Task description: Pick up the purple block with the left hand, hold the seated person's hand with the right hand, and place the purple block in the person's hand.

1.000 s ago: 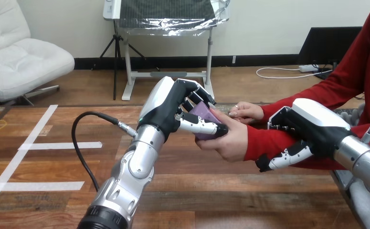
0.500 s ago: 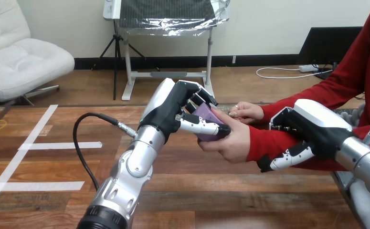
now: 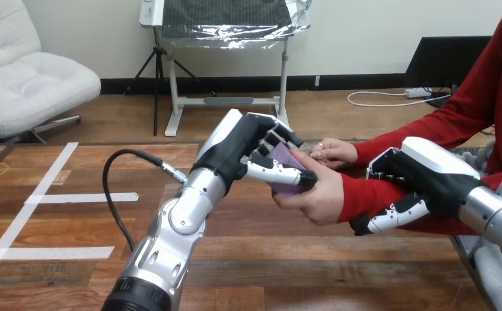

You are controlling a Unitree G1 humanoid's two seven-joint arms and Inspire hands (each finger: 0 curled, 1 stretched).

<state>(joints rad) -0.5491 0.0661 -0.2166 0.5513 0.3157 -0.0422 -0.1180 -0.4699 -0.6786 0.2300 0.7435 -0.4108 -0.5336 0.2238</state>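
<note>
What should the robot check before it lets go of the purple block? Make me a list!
1. Left hand has its fingers curled round the purple block: ok.
2. Purple block touches the person's hand: ok.
3. Person's hand is closed round the block: ok.
4. Right hand is curled round the person's forearm: ok.
5. Person has a grip on the block: ok.
</note>
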